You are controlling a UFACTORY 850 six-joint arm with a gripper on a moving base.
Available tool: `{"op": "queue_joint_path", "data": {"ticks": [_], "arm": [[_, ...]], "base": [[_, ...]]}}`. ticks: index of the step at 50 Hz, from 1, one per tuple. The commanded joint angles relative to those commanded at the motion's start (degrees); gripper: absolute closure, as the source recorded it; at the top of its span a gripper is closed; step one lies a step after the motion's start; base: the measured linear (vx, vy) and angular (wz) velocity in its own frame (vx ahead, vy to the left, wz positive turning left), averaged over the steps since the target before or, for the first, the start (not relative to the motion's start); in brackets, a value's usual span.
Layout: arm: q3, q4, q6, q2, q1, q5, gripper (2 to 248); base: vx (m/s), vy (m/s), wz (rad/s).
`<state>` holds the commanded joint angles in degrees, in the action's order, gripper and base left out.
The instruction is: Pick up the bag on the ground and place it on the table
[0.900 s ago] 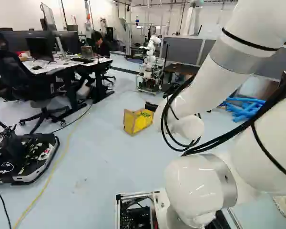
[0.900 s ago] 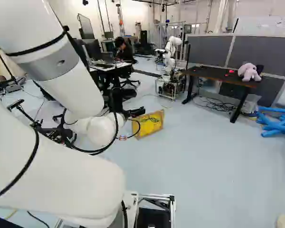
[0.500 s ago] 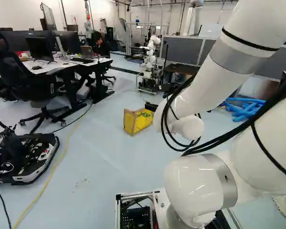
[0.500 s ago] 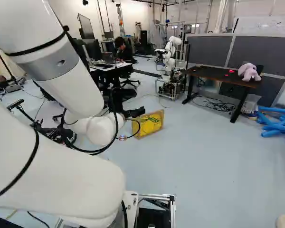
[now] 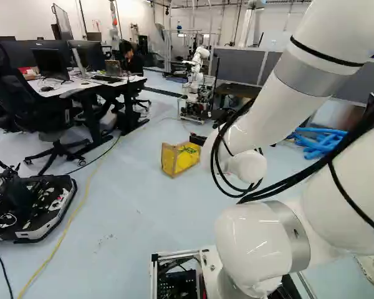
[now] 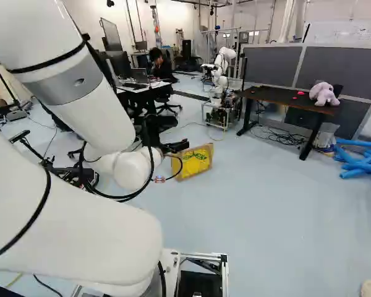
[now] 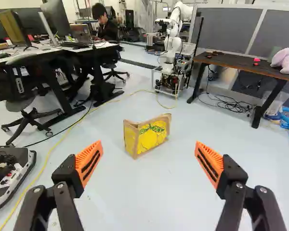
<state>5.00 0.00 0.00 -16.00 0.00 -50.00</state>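
Note:
In the right base view my gripper (image 6: 175,146) appears as a dark shape at the arm's end, just left of the bag (image 6: 196,162). The wrist view shows the gripper (image 7: 148,156) with its orange-padded fingers wide apart and nothing between them. Ahead of them, the yellow bag (image 7: 154,138) with brown edges and a green leaf pattern stands upright on the floor, untouched. The dark-topped table (image 7: 241,66) is farther off, beyond the bag and to its right, bearing a pink plush toy (image 7: 285,61) and small red items.
Another robot (image 7: 172,45) stands on a wheeled frame behind the bag. White desks (image 5: 81,83), an office chair (image 5: 50,134) and a low mobile base (image 5: 34,208) line the left side. A yellow cable (image 7: 50,151) crosses the floor. Blue tubes (image 6: 362,162) lie to the right of the table.

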Motion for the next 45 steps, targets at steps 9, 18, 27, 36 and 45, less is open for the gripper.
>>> {"op": "queue_joint_path", "data": {"ticks": [9, 18, 27, 36, 45], "arm": [[0.0, 0.0, 0.0, 0.0, 0.0, 0.0, 3], [0.0, 0.0, 0.0, 0.0, 0.0, 0.0, 3], [0.0, 0.0, 0.0, 0.0, 0.0, 0.0, 3], [0.0, 0.0, 0.0, 0.0, 0.0, 0.0, 3], [0.0, 0.0, 0.0, 0.0, 0.0, 0.0, 3]], "base": [[0.027, -0.001, -0.005], [0.079, -0.002, -0.014], [0.135, -0.001, -0.018], [0.15, -0.003, -0.021], [0.161, -0.004, -0.021]]}}
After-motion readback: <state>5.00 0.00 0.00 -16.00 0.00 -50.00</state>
